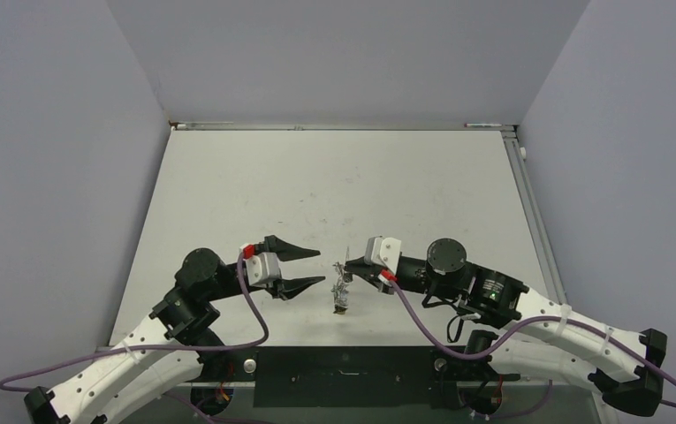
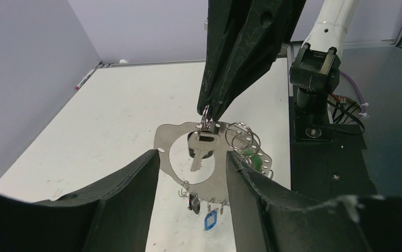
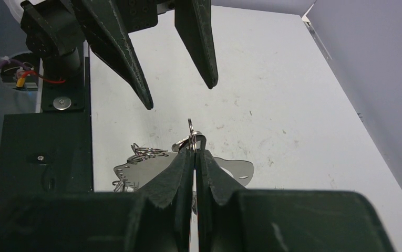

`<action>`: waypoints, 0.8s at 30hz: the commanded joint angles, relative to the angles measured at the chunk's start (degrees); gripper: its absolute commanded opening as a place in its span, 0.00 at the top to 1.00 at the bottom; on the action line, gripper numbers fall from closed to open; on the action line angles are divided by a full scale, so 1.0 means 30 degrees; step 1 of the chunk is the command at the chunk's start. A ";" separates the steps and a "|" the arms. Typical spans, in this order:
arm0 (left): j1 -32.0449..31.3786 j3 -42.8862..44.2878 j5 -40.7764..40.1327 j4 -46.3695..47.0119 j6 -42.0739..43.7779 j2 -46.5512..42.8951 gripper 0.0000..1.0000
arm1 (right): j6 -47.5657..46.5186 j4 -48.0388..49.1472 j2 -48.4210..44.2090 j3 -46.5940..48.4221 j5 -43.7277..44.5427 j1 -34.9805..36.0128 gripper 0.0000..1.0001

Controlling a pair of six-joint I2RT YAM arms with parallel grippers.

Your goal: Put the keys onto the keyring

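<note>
The keyring [image 2: 163, 137] shows as a flat silver plate with a large round hole and small holes along its edge. It hangs from my right gripper [image 2: 206, 111], which is shut on a small split ring at its top. A silver key hangs in the hole. A blue tag [image 2: 210, 220], a dark key [image 2: 193, 202] and a green piece [image 2: 250, 154] hang from the edge. My left gripper [image 2: 192, 155] is open, with both fingertips short of the keyring and not touching it. The top view shows the bundle [image 1: 343, 284] between the left gripper [image 1: 322, 268] and the right gripper [image 1: 349, 261].
Loose split rings [image 2: 242, 137] hang at the plate's right side. The black base plate [image 1: 343, 375] lies at the near table edge. A pen [image 2: 85, 79] lies by the far wall. Grey walls close in the table on three sides.
</note>
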 commanded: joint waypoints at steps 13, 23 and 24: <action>0.0084 -0.0670 -0.1298 0.1021 0.0599 -0.0652 0.35 | 0.0138 0.3158 -0.1419 -0.0560 0.1244 0.0166 0.95; 0.0084 0.0220 -0.1237 0.0351 0.1710 -0.0422 0.28 | 0.0115 0.2791 -0.1626 -0.0432 0.1846 0.0166 0.95; 0.0084 0.0730 -0.0984 -0.0114 0.2006 -0.0158 0.28 | 0.0156 0.2744 -0.1679 -0.0389 0.1849 0.0166 0.95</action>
